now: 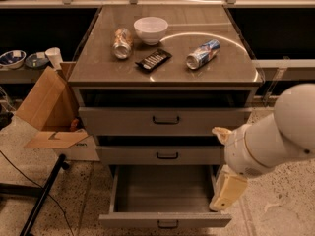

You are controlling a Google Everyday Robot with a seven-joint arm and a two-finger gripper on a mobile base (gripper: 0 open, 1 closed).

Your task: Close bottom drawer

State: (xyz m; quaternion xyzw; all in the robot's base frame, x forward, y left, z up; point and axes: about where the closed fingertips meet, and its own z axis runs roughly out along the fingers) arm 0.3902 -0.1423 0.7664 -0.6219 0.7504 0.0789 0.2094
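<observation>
The bottom drawer (165, 219) of the grey cabinet is pulled far out toward me. Its shallow box is empty, and a small dark handle (168, 224) sits at the centre of its low front panel. The middle drawer (167, 155) and the top drawer (165, 120) above it each stand out slightly, with a dark gap above. My white arm (275, 136) comes in from the right. My cream gripper (227, 191) hangs at the drawer's right side, just above its front right corner.
On the cabinet top (98, 68) lie a white bowl (150, 29), two tipped cans (122, 43) (203, 53) and a dark flat remote-like object (153, 59). An open cardboard box (47, 107) stands at the left. A black stand leg (42, 200) crosses the floor.
</observation>
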